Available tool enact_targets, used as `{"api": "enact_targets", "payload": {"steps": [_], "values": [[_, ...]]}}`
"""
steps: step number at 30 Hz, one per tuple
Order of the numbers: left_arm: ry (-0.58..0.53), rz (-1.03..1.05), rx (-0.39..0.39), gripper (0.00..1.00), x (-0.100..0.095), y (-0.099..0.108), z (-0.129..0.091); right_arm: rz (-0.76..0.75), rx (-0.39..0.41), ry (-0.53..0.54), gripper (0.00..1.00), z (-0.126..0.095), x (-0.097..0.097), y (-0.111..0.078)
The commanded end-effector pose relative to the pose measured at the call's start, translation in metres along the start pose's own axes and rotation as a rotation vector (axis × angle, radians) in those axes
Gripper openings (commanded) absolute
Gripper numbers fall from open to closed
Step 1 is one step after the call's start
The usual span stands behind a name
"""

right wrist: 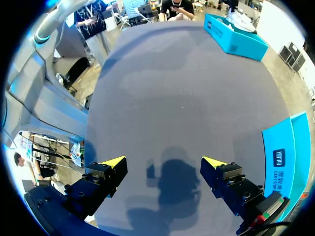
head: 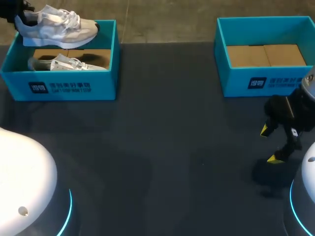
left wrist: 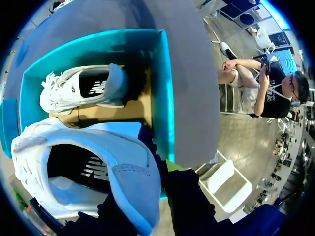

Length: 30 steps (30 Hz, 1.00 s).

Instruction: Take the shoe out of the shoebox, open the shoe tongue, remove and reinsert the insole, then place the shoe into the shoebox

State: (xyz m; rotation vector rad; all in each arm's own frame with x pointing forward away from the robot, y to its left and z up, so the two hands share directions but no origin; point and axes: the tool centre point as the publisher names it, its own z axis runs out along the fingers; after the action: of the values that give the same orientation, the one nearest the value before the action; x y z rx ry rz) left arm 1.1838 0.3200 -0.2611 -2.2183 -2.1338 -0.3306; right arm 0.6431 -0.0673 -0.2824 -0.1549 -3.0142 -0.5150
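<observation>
Closest to the left wrist lens: lifted shoe (left wrist: 98, 162), white with a dark lining, opening turned toward the camera, pale heel nearest. Left gripper (head: 19, 14) has it by the heel. The fingers are mostly hidden behind the heel in the wrist view, but the shoe hangs clear of the box from them, so they are clamped on it.

Head view: lifted shoe sits above the far rim of the left shoebox (head: 59, 86), toe toward the table's middle, sole down. Box is teal and stands at the far left corner of the table (head: 162, 147).

Second shoe (head: 66, 63), also white, lies inside the same box on its cardboard floor, below the lifted one and not touching it.

Right shoebox (head: 266, 81), teal, far right corner, only its cardboard floor showing.

Right gripper (right wrist: 164, 162) hangs over bare dark tabletop near the right shoebox's front wall. Its fingers (right wrist: 103, 177) are spread wide, yellow tips well apart, nothing between them.
</observation>
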Motion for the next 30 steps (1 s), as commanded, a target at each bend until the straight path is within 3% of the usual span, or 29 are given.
{"api": "enact_targets", "payload": {"steps": [1,12,30], "values": [[0.008,0.000,0.021,0.00,-0.004,0.009,0.011,0.000,0.001,-0.002,1.00,0.001,0.001,0.000],[0.011,0.003,0.050,0.00,-0.012,0.007,0.031,0.000,0.001,-0.002,1.00,0.001,0.001,0.000],[0.029,0.008,0.059,0.00,-0.021,-0.003,0.045,0.000,0.001,-0.002,1.00,0.001,0.001,0.000]]}}
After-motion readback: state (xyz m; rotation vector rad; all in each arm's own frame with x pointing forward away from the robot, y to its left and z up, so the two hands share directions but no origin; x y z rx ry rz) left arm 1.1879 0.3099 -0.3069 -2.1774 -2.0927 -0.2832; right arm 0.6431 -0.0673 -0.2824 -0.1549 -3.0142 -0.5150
